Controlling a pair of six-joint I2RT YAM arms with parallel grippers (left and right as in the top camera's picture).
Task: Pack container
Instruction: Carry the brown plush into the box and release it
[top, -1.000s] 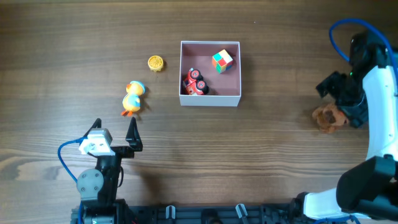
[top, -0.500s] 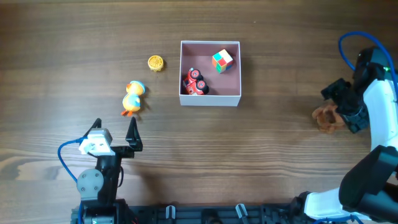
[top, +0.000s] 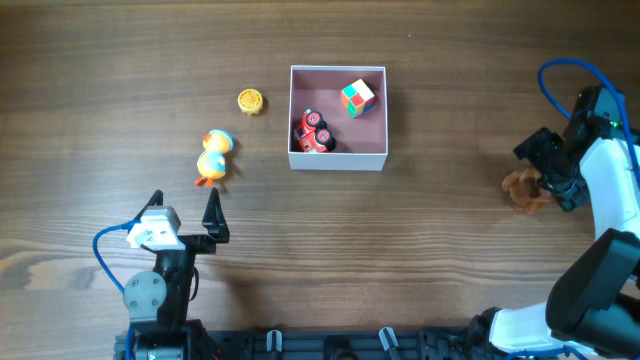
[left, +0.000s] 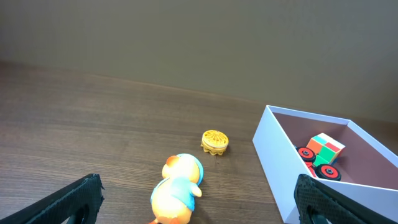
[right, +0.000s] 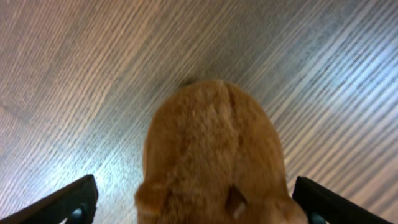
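Observation:
The container (top: 337, 158) is a white-walled square box with a dusty-pink floor at centre table. It holds a colour cube (top: 357, 97) and a red toy car (top: 313, 133). It also shows in the left wrist view (left: 277, 158). A yellow duck (top: 213, 157) and a small yellow disc (top: 250, 101) lie left of it. My left gripper (top: 185, 215) is open and empty, just short of the duck (left: 177, 196). A brown plush toy (top: 524, 190) lies at the far right. My right gripper (top: 555, 170) is open with its fingers on either side of the plush (right: 214, 155).
The wooden table (top: 420, 250) carries nothing else. The right arm's blue cable (top: 560, 70) loops near the right edge. The left arm's base stands at the front left.
My right gripper has shifted slightly right and settled over the plush toy. The left arm and the toys have not moved.

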